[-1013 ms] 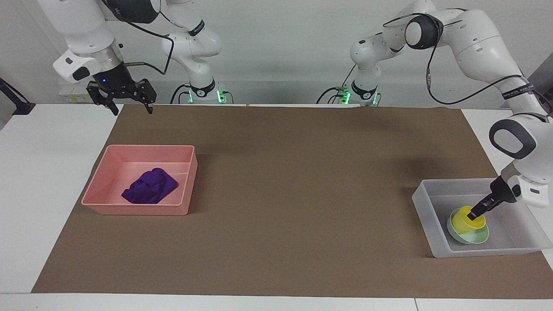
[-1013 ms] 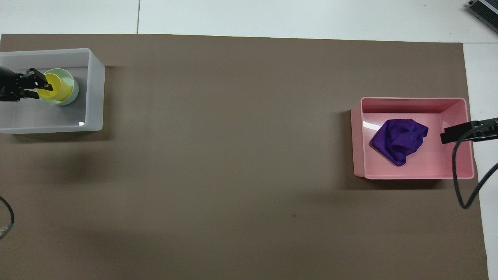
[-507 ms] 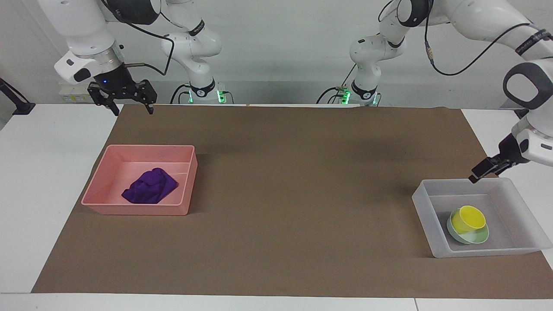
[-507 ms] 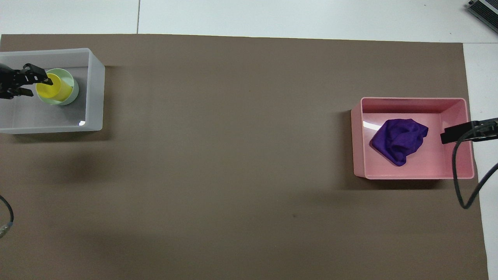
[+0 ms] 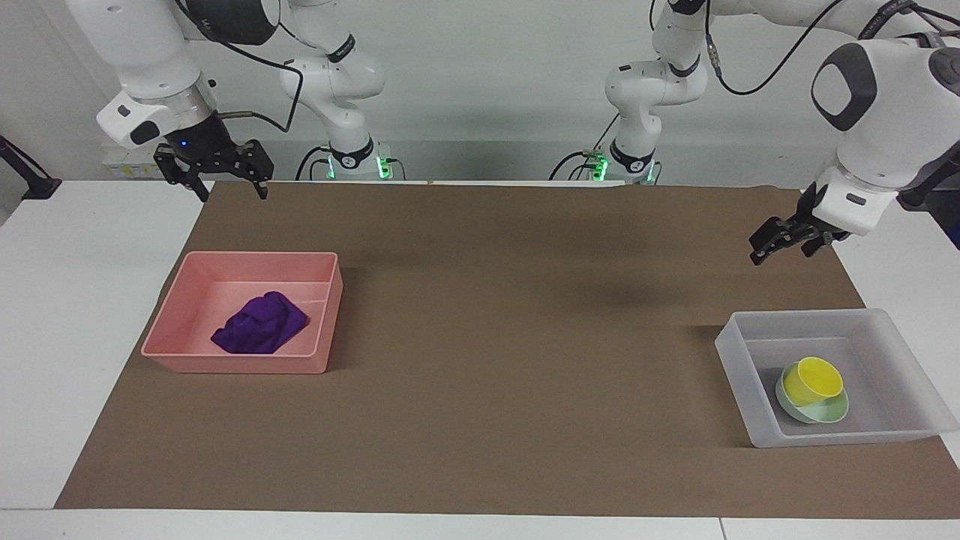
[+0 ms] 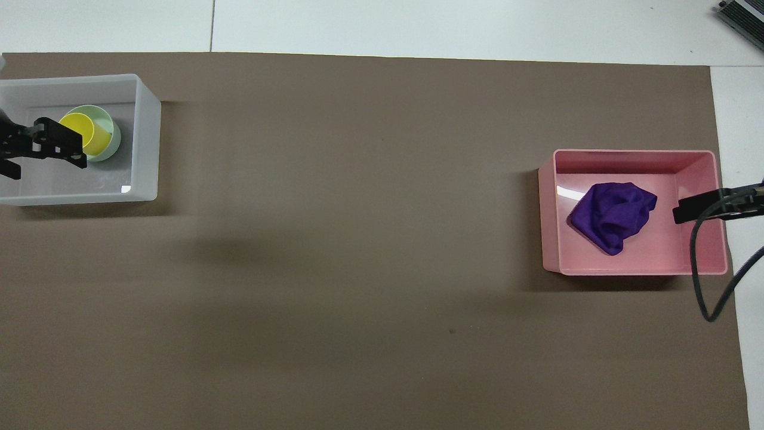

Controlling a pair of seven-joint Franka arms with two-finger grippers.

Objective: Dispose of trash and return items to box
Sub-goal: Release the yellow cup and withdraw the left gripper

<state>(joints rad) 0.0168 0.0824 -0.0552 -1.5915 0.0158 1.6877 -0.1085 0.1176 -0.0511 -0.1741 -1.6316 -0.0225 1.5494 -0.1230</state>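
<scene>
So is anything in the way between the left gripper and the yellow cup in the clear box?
Nothing visible is. The left gripper hangs open and empty in the air, raised above the brown mat beside the box. The yellow cup sits tilted in the green bowl inside the box, uncovered from above.
</scene>
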